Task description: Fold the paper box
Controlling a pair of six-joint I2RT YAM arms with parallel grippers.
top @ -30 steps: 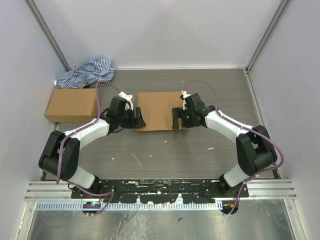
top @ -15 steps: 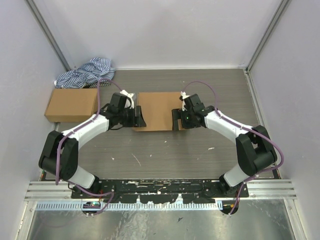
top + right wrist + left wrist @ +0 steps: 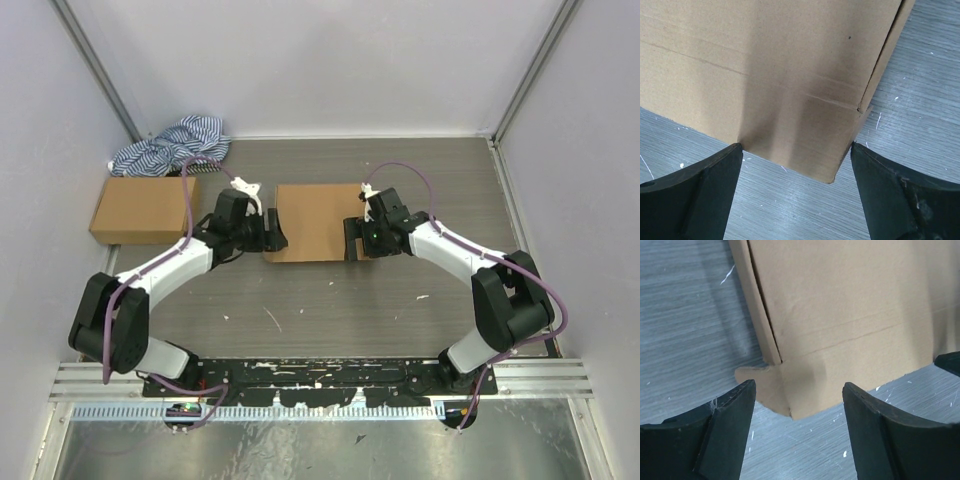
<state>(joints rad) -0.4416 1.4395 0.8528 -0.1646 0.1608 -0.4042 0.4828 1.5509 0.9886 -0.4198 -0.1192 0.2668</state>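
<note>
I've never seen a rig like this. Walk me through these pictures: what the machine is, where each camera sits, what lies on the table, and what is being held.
Two robot arms are bolted at the near edge of a table. The wide picture looks down from above and behind them. The two close-ups come from cameras on the wrists, and the black shapes at the bottom of each are that arm's own fingers. In the middle lies the paper box, plain creased brown cardboard. The left gripper and the right gripper sit at its two near corners, jaws open, with a corner lying between each pair. Nothing is held. Off to the left are a closed brown carton and a striped cloth.
</note>
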